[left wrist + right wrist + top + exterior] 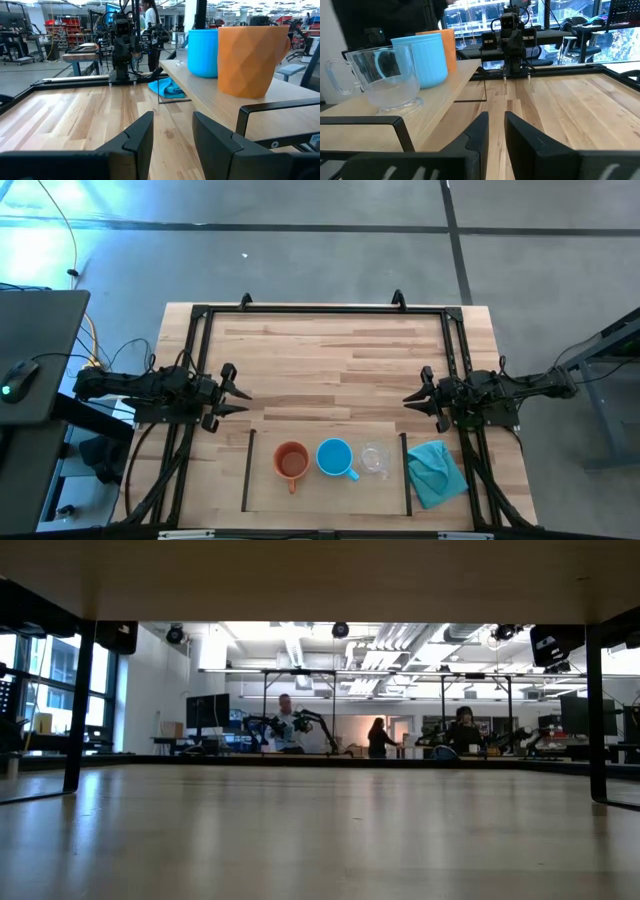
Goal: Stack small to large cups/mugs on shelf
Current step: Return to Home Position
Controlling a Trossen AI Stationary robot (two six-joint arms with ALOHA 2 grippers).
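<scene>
On shelf: orange mug, blue mug, glass cup, ranked by size, largest left.
My left gripper, right gripper: released, empty, parked at table sides; job looks done.

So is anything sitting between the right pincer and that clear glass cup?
Nothing visible. Only bare tabletop and the shelf surface lie between the right pincer and the glass cup. The teal cloth lies off to the side, past the shelf's edge.

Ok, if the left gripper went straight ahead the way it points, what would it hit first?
Probably the right gripper, which faces the left gripper across the tabletop. The orange mug and the shelf stand beside that line.
</scene>
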